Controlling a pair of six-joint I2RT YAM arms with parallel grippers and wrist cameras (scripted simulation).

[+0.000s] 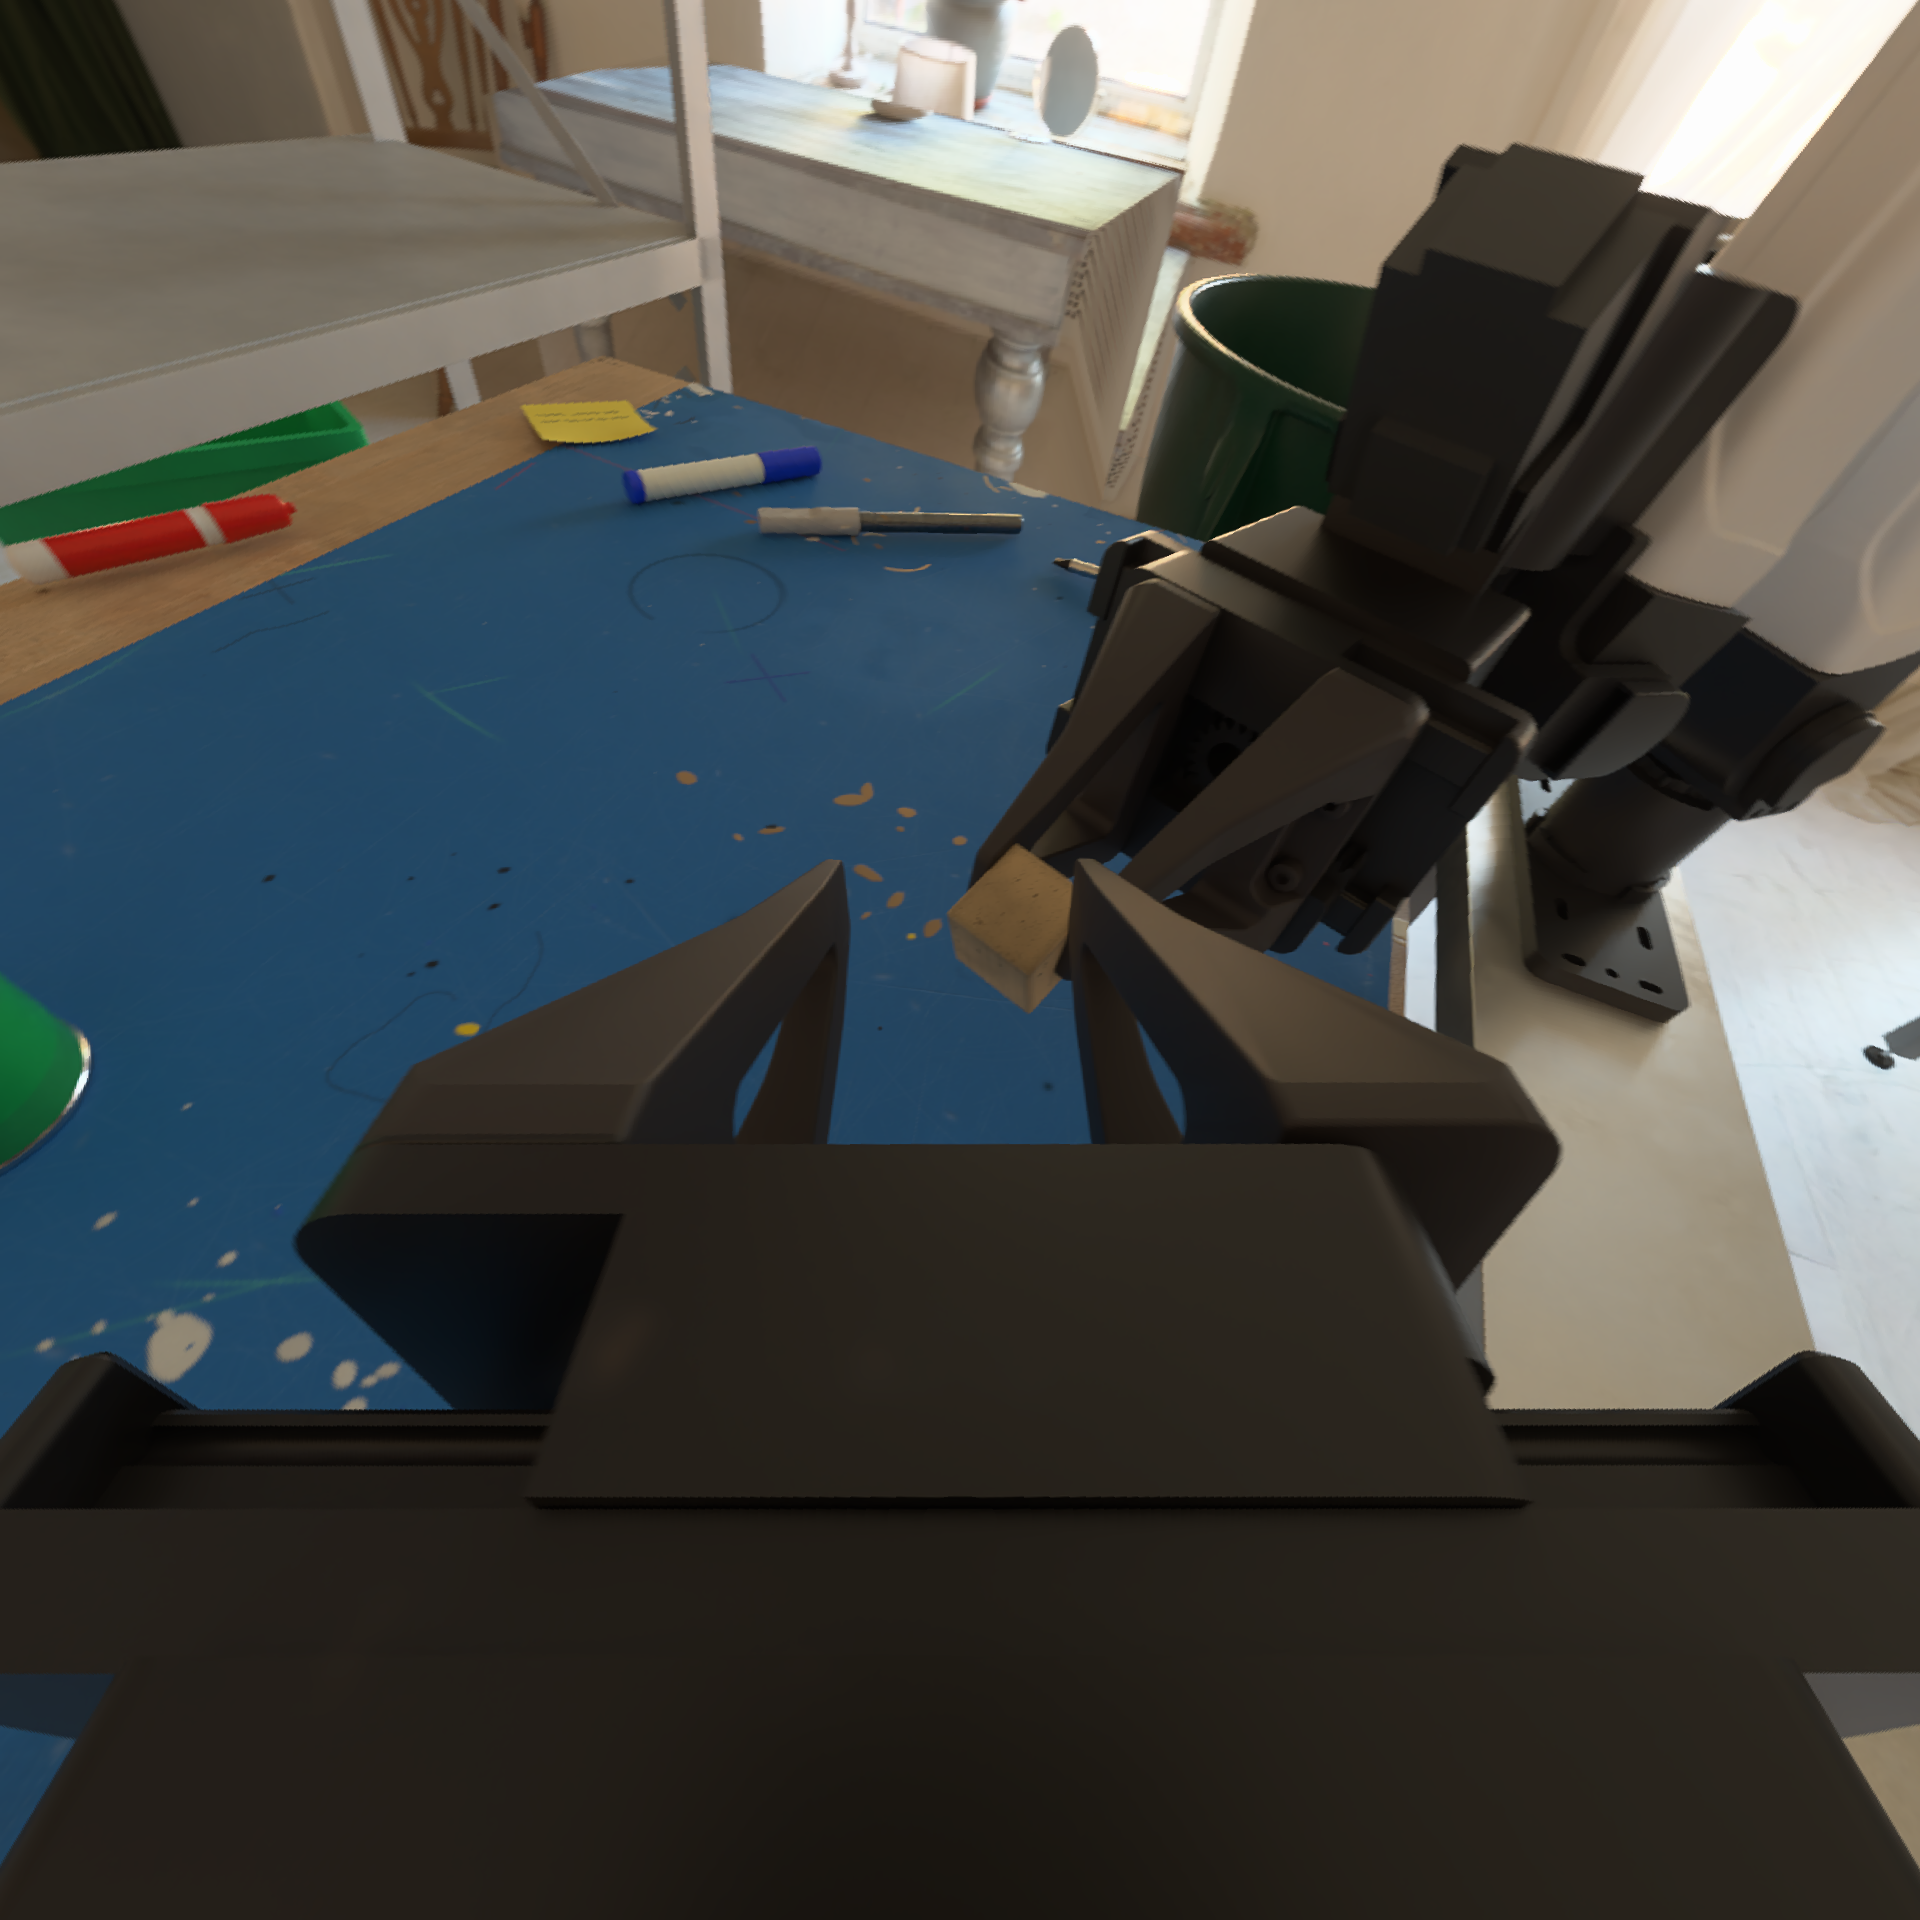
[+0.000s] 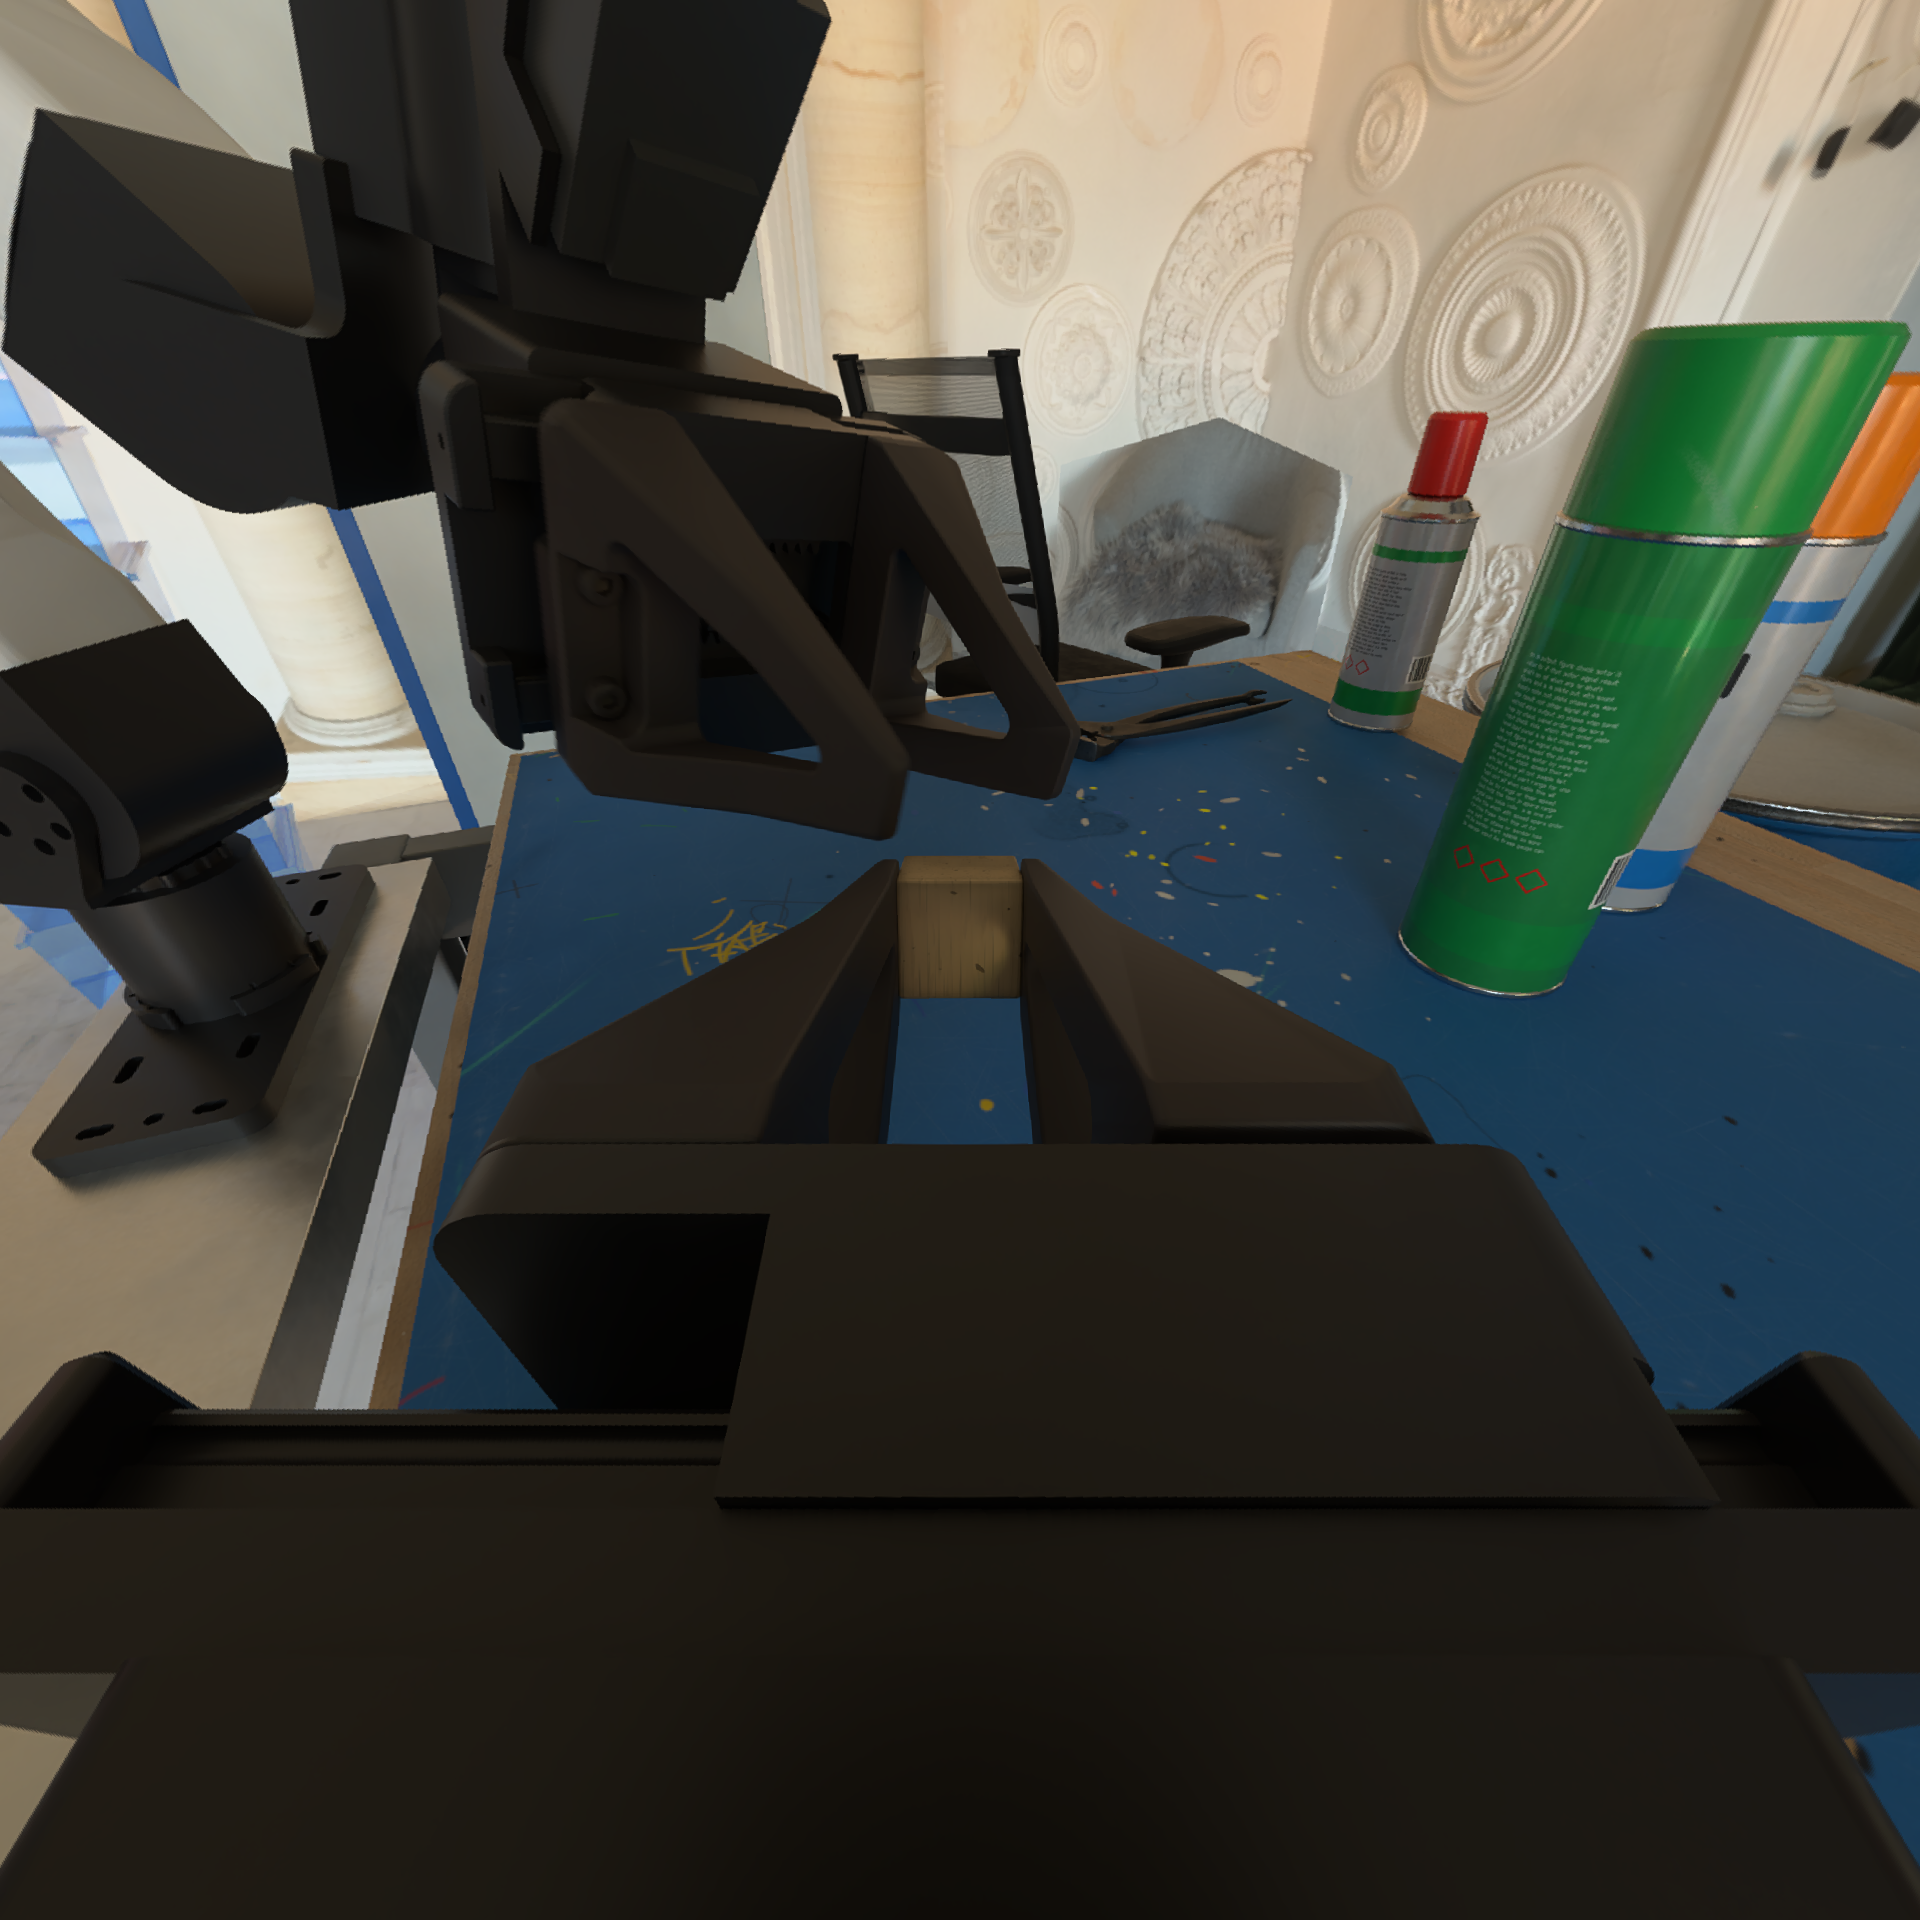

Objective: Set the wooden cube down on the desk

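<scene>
Cube (image 2: 958,925) clamped at right gripper (image 2: 958,883) fingertips, above the mat (image 2: 1351,1143).
Left gripper (image 1: 961,883) hangs beside it, fingers apart, empty.

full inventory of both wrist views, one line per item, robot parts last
wooden cube: 1, tan, between the right fingers, above the mat
blue mat: 1, paint-speckled, on the desk
markers: 2, red-white and blue-white, far side of desk
yellow note: 1, far mat edge
grey-white tool: 1, near blue marker
green tray: 1, under shelf
spray cans: 3, green, red-capped, orange-capped
pliers: 1, black, far mat
dark green bin: 1, beyond desk
left gripper: open, empty
right gripper: shut on cube
</scene>
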